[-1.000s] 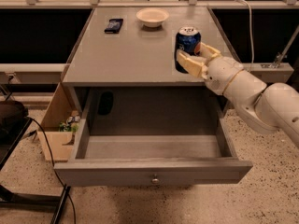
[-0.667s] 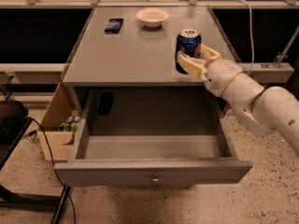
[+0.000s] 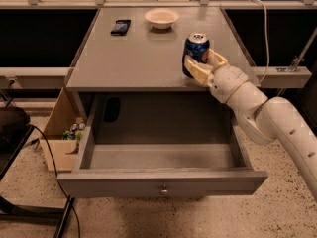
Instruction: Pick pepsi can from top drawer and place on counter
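Note:
The dark-blue pepsi can (image 3: pixel 196 51) stands upright at the right front part of the grey counter (image 3: pixel 143 53). My gripper (image 3: pixel 203 66) reaches in from the right, with its cream fingers (image 3: pixel 194 70) around the lower part of the can. The top drawer (image 3: pixel 161 158) is pulled wide open below the counter, its knob (image 3: pixel 164 189) facing front; a dark object lies on the part of its floor that shows.
A cream bowl (image 3: pixel 161 18) and a flat black device (image 3: pixel 121 27) sit at the back of the counter. A dark object (image 3: pixel 112 109) shows in the drawer's back left. A wooden box (image 3: pixel 63 133) with small items stands left of the cabinet. A cable (image 3: pixel 265 38) hangs at the right.
The can and my gripper have shifted slightly left and down over the counter; the can stays upright in the fingers.

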{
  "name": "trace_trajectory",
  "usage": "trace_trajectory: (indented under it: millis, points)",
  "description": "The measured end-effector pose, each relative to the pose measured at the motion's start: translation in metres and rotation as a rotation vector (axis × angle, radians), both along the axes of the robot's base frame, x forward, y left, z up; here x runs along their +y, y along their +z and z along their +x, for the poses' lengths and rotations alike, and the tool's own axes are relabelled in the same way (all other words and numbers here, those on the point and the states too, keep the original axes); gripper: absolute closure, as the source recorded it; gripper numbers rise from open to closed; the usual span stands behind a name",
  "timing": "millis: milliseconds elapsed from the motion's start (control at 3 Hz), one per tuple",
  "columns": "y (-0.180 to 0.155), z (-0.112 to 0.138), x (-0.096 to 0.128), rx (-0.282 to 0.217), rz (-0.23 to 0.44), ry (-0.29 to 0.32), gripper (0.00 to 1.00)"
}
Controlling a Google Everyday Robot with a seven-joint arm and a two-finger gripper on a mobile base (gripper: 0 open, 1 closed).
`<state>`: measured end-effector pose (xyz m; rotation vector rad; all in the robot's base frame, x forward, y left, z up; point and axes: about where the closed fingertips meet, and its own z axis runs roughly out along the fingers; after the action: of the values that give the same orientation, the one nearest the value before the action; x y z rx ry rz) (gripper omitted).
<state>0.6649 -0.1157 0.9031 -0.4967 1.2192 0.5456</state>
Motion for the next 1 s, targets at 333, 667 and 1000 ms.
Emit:
trace_trajectory:
  millis: [333,667,1000]
  points:
    - [-0.0038,0.0014,-0.0016,0.005,-0.005,-0.004,1.0]
    - [-0.0097,0.0028,-0.0041,0.017,-0.011,-0.01,1.0]
    - [-0.0105,0.003,-0.0044,0.018,-0.011,-0.011,1.0]
